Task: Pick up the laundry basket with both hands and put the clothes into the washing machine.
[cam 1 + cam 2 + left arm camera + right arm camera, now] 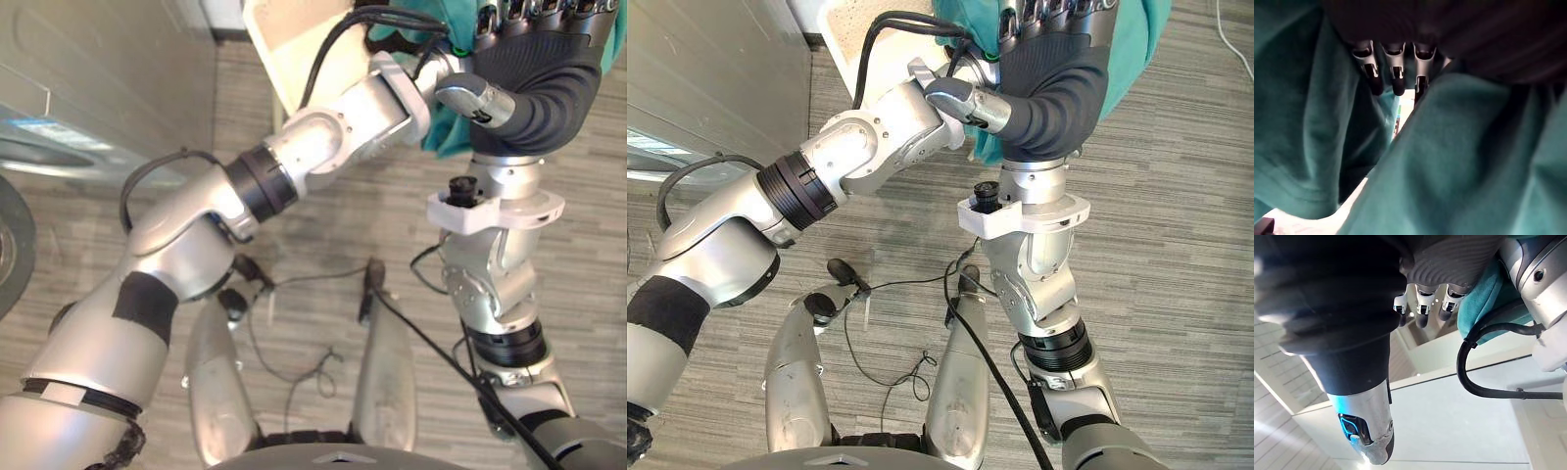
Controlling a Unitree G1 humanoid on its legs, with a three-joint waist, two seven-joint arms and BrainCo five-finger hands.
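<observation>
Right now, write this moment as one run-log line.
left hand: amid teal cloth garment folds | right hand: open, near garment | cream plastic laundry basket: beside garment

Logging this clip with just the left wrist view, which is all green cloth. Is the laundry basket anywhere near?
Observer: Yes. In the left eye view the cream laundry basket is at the top, and the left arm reaches up to it.
Operator: Where is the other hand?
Observer: The right hand is raised against the teal cloth, with its dark back toward the head camera and its thumb out toward the left arm.
Operator: Is the machine in sight?
Observer: A grey appliance front, probably the washer, stands on the robot's left.
</observation>
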